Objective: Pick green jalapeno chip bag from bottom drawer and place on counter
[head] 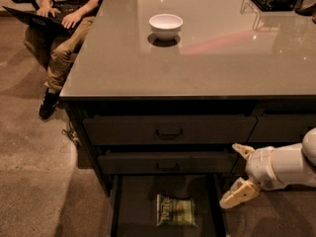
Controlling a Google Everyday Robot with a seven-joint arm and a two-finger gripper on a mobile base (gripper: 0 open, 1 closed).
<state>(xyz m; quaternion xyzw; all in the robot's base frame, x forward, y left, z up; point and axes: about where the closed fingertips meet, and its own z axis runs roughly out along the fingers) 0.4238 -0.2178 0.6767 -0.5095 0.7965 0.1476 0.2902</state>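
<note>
The counter [197,68] carries a white bowl [166,25] toward its back. Beneath it, the bottom drawer [133,206] is found pulled open. The gripper [230,176] is held spread and empty just right of the drawer. The chip bag [176,211] lies flat inside, untouched. The approach is judged in hand; next, the gripper must be carried left, lowered over the bag and closed.

Hovering, gripper [238,174] spread, just right of the bottom drawer [133,206]; leaving open room above the green jalapeno chip bag [176,211].
</note>
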